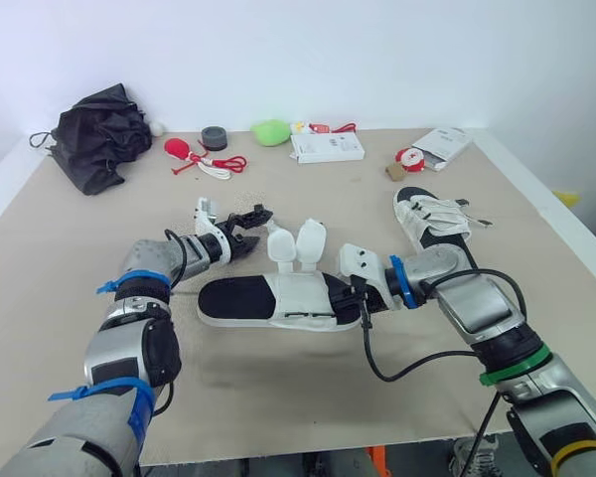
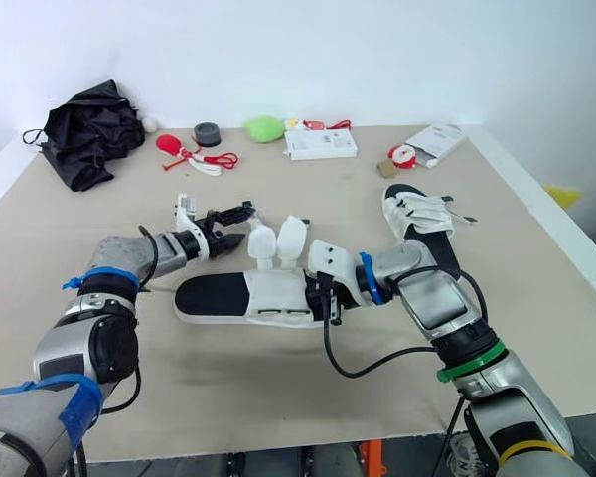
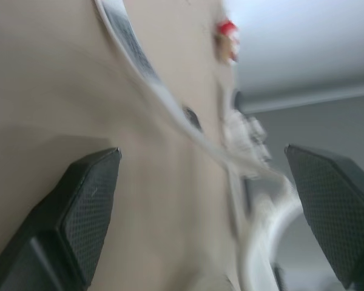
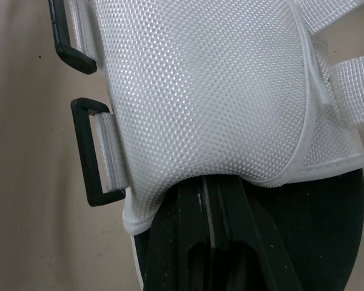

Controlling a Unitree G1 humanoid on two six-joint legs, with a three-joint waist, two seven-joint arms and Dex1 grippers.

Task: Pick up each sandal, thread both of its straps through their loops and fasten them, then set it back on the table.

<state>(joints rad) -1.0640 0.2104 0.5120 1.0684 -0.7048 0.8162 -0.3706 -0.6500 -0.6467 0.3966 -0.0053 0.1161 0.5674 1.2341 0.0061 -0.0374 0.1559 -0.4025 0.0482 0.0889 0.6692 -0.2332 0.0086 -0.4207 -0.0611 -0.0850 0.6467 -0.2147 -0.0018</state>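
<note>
A white-and-black sandal lies flat in the middle of the table, its two white strap flaps standing up loose. Two black loops hang free on its mesh upper. My right gripper is at the sandal's right end, its fingers shut together on the sole under the mesh edge. My left gripper hovers open just left of the flaps, holding nothing, with its pads wide apart. A second white sandal lies flat at the back right.
Along the back of the table sit a black folded umbrella, a red item with a cord, a dark tape roll, a green lump, a white box and a white packet. The table's front edge is close.
</note>
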